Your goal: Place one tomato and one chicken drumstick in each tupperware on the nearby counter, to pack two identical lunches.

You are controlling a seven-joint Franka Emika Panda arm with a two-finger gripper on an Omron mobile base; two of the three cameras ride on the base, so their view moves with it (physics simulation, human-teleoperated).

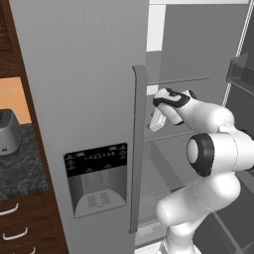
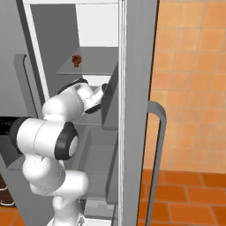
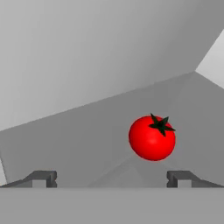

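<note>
Reaching into the open fridge, the gripper (image 3: 112,178) holds its fingers (image 3: 41,178) spread wide and empty, lined up toward the tomato (image 3: 152,137) resting on a grey fridge shelf (image 3: 87,131), ready to grasp.

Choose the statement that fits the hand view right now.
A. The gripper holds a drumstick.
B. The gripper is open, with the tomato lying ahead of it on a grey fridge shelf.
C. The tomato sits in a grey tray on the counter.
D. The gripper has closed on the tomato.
B: the gripper has its fingertips wide apart and empty, and the tomato rests beyond them on the grey shelf.
</note>
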